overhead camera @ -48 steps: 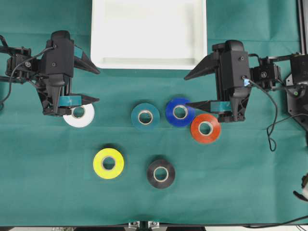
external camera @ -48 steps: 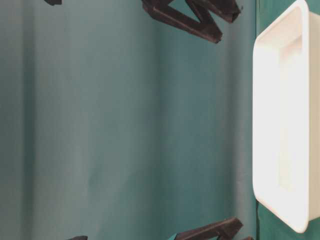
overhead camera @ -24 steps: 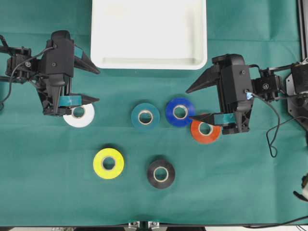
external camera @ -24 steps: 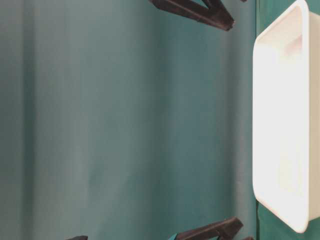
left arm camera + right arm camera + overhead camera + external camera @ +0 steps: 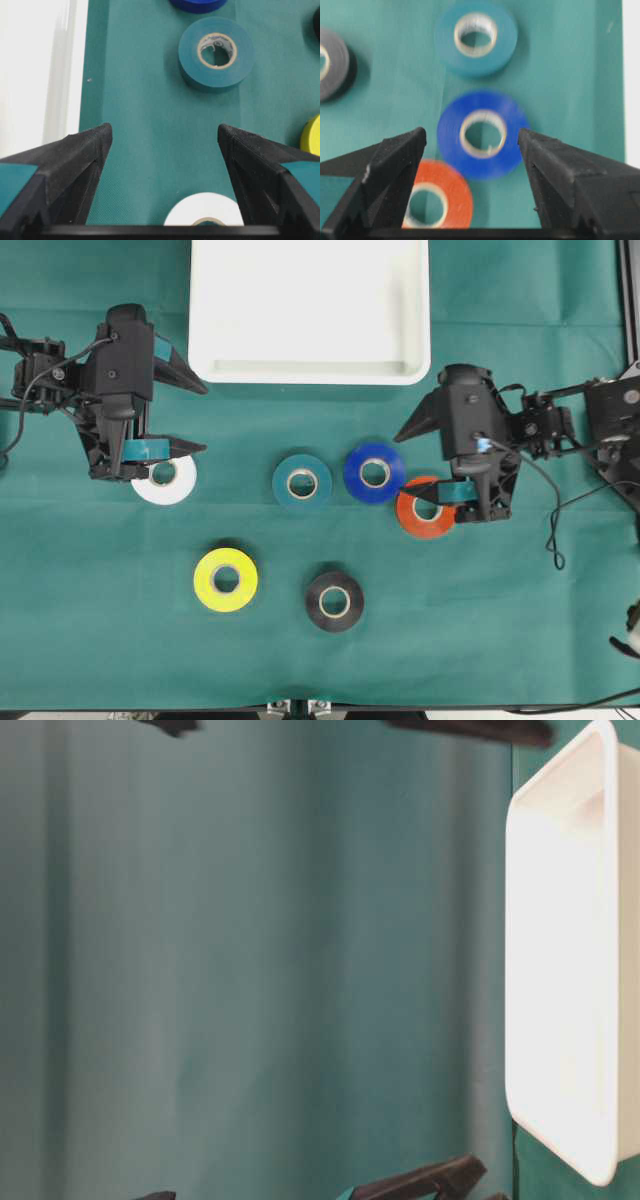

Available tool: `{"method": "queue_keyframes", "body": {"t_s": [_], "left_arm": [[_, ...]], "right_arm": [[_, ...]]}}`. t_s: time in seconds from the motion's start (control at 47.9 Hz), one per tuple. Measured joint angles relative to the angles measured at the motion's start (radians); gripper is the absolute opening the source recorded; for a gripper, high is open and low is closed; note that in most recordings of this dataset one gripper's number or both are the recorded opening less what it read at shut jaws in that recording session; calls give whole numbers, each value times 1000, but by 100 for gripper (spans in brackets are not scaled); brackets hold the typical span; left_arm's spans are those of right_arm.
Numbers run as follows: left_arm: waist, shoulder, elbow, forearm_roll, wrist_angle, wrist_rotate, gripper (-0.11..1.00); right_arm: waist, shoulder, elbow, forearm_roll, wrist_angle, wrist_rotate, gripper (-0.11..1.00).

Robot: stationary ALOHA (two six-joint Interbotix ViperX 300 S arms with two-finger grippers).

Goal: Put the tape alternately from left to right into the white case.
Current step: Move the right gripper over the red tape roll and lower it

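Six rolls lay outside the case [image 5: 309, 370] | both grippers, left [image 5: 185, 412] and right [image 5: 408, 458], gaped empty | we judged: centre right's jaws on blue roll [image 5: 482, 134], clear of red roll [image 5: 438, 200].

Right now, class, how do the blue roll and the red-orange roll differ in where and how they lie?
The blue roll lies fully uncovered; the red-orange roll is partly hidden under the right gripper from overhead. The blue roll sits nearer the white case, the red-orange roll farther. Both lie flat, pale cores up.

Left gripper [image 5: 185, 418] and right gripper [image 5: 408, 458] both gape wide.
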Motion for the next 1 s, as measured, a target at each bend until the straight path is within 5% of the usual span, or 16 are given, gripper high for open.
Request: {"method": "queue_keyframes", "body": {"t_s": [0.439,1.002], "left_arm": [[0,0,0,0,0,0,83],[0,0,0,0,0,-2,83]], "right_arm": [[58,17,18,-2,89,141,84],[55,126,28,-23,81,144,84]]}}
